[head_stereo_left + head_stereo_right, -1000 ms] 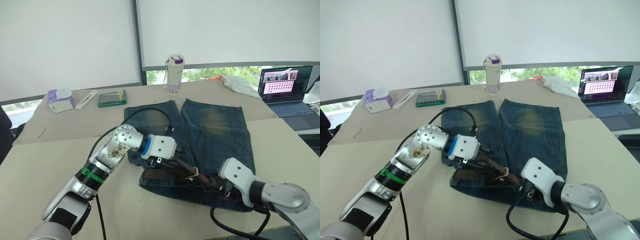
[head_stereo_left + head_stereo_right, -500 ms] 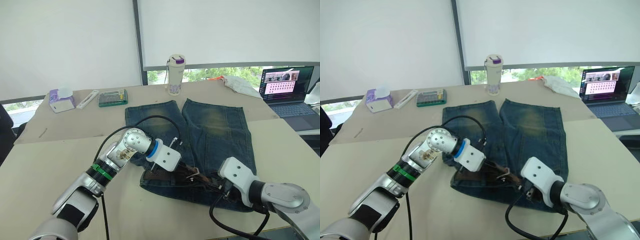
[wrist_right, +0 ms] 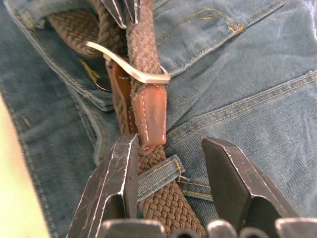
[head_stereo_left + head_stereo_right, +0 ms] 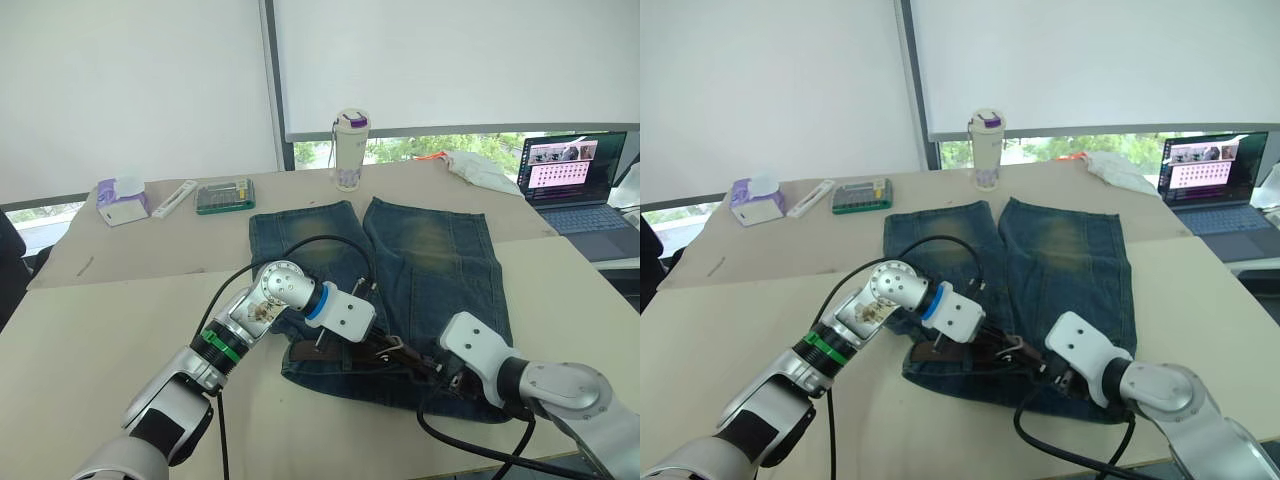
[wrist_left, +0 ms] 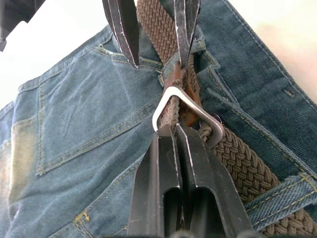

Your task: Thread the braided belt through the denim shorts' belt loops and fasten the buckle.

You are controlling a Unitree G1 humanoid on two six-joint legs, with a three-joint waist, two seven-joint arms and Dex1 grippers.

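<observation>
1. Two head views are showing the whole layout: the denim shorts (image 4: 400,290) are lying flat on the table (image 4: 90,330), waistband toward the robot and legs pointing away, with the braided belt (image 4: 335,352) running along the waistband and both arms meeting near its middle.
2. The far edge of the table is carrying a tumbler (image 4: 350,150), a tissue box (image 4: 121,201) and a laptop (image 4: 572,180), the tumbler close behind the shorts and the other two well apart from them.
3. The wrist views are giving what the head views are too coarse to show: the weave of the strap, the silver buckle (image 5: 178,111) and one of the belt loops (image 3: 157,174) crossing the strap.
4. In the left wrist view, the left gripper (image 5: 174,130) is pressing its fingers together, and they are reaching right up to the buckle frame; whether they are pinching anything cannot be told.
5. In the right wrist view, the right gripper (image 3: 171,151) is standing with its fingers wide apart, straddling the strap and its brown leather end tab (image 3: 150,111) without clamping either; one finger is sitting just beside the tab.
6. The left wrist view is also catching the right gripper's spread fingers (image 5: 121,25) beyond the buckle.
</observation>
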